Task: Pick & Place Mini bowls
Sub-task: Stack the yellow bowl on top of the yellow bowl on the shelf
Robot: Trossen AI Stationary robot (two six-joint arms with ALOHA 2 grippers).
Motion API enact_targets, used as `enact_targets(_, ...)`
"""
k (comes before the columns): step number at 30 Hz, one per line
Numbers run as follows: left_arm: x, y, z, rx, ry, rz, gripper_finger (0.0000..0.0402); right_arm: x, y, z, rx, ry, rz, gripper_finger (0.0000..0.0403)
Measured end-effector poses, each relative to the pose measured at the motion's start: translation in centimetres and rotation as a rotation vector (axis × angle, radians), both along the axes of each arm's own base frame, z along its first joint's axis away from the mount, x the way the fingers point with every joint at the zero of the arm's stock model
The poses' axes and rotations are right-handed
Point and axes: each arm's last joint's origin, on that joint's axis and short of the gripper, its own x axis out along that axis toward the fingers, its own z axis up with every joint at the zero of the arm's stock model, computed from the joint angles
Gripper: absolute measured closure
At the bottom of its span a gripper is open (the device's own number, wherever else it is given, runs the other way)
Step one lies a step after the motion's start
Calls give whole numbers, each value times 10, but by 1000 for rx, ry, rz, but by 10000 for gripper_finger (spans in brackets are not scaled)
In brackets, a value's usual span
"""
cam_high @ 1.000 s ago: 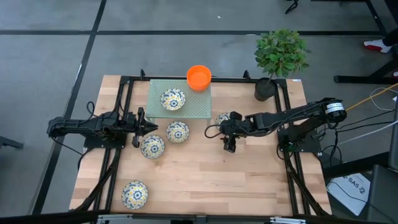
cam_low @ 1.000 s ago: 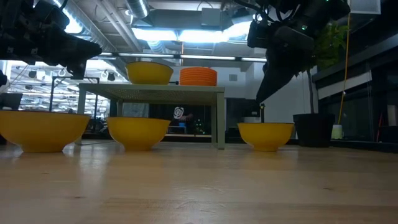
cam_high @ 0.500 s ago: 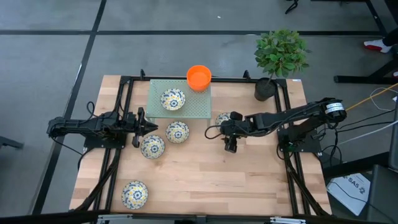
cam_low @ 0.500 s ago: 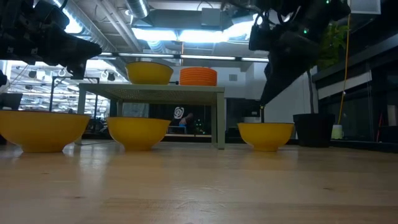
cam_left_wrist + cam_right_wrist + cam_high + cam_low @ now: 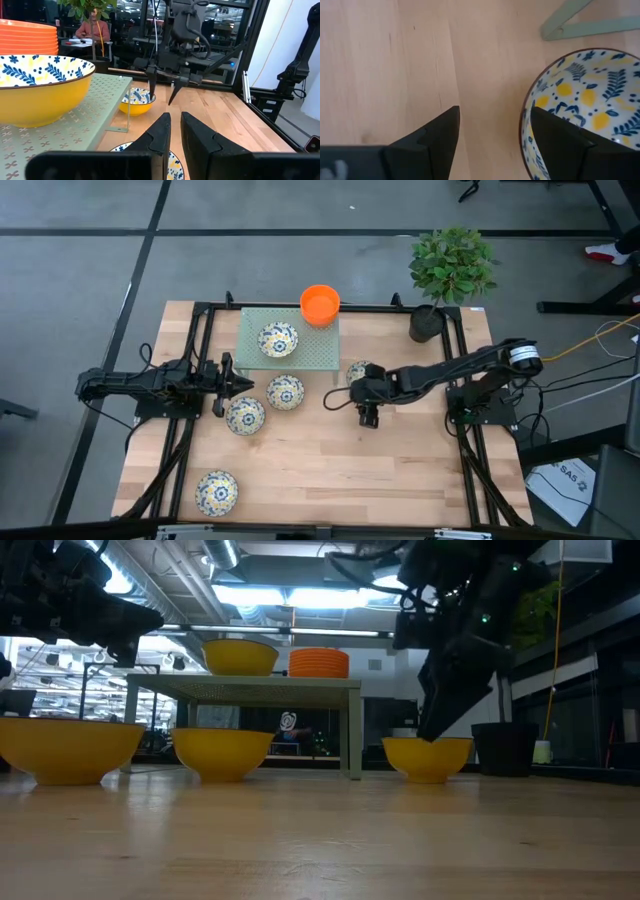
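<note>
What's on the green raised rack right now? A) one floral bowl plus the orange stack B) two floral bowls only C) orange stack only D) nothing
A: the high view shows one floral bowl and the orange stack on the green rack.

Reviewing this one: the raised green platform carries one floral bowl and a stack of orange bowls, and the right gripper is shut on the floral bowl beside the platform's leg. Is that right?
Not quite. The right gripper is open and holds nothing; the right wrist view shows its fingers spread above the floral bowl near the platform's leg. The green platform does carry one floral bowl and the orange stack, as the high view shows.
</note>
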Motion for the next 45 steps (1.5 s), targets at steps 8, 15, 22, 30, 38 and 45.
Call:
enact_targets(8, 0, 0, 0, 0, 0, 0, 363, 3, -2, -9, -66, 30, -27, 160)
enact_targets(15, 0, 0, 0, 0, 0, 0, 363, 5, -3, -16, -94, 52, -40, 187)
enact_targets(22, 0, 0, 0, 0, 0, 0, 363, 6, -3, -21, -107, 67, -57, 266)
enact_targets(30, 0, 0, 0, 0, 0, 0, 363, 6, -5, -21, -76, 53, -131, 365)
enact_targets(38, 0, 0, 0, 0, 0, 0, 363, 7, -5, -19, -41, 31, -178, 379)
enact_targets(45, 0, 0, 0, 0, 0, 0, 363, 4, 6, -13, 65, 9, -176, 387)
